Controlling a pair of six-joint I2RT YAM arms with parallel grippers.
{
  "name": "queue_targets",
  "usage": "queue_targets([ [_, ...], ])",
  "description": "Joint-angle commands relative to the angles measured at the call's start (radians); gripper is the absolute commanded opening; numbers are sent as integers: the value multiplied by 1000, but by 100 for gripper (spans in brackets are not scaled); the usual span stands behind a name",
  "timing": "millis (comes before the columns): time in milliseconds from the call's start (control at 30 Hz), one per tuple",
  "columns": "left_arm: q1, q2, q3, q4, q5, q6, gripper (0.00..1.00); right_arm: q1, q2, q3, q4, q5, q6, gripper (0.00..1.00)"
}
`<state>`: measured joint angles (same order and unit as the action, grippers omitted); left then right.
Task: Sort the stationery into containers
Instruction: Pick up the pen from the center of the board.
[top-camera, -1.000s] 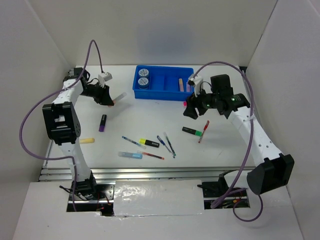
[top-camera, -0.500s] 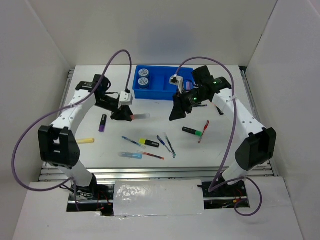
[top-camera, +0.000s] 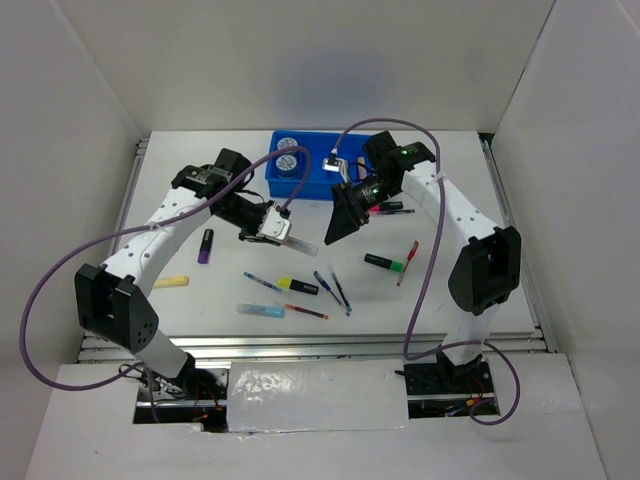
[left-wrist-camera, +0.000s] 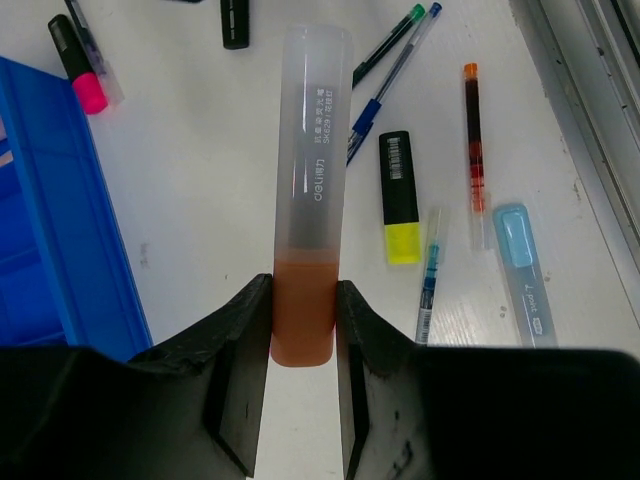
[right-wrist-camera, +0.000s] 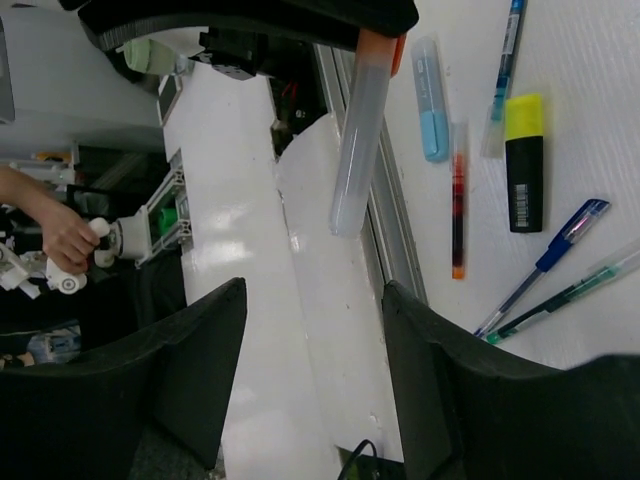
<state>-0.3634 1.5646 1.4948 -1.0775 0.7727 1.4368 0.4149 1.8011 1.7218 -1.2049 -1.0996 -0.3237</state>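
My left gripper (top-camera: 270, 226) is shut on the orange end of an orange marker (left-wrist-camera: 303, 320) and holds it above the table; its long translucent cap (top-camera: 300, 243) points away from the jaws. My right gripper (top-camera: 335, 225) is open and empty, just right of the cap tip, which shows ahead of its jaws in the right wrist view (right-wrist-camera: 358, 140). The blue compartment tray (top-camera: 312, 178) lies behind both grippers, with pale-blue discs (top-camera: 288, 160) in its left compartment. The tray's wall shows in the left wrist view (left-wrist-camera: 50, 230).
On the table lie a purple marker (top-camera: 205, 245), a yellow highlighter (top-camera: 173, 282), a yellow-and-black highlighter (top-camera: 300, 286), a pale-blue marker (top-camera: 260, 310), red pens (top-camera: 407, 262), blue pens (top-camera: 335, 290), a green marker (top-camera: 385, 263) and a pink marker (left-wrist-camera: 78, 70). White walls enclose three sides.
Both arms swung in toward the table's middle. My left gripper carried the orange marker rightward and nearer; my right gripper moved left until it faces the marker's cap.
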Motion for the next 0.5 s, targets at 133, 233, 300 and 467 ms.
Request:
queue_targets([
  [133, -26, -9, 68, 27, 11, 8, 0, 50, -43, -42, 117, 56, 147, 64],
  [233, -31, 0, 84, 50, 13, -27, 1, 56, -37, -70, 177, 99, 224, 63],
  [300, -39, 6, 91, 42, 13, -27, 0, 55, -32, -90, 231, 109, 250, 61],
  [467, -54, 5, 79, 37, -7, -7, 0, 65, -17, -71, 272, 80, 279, 57],
])
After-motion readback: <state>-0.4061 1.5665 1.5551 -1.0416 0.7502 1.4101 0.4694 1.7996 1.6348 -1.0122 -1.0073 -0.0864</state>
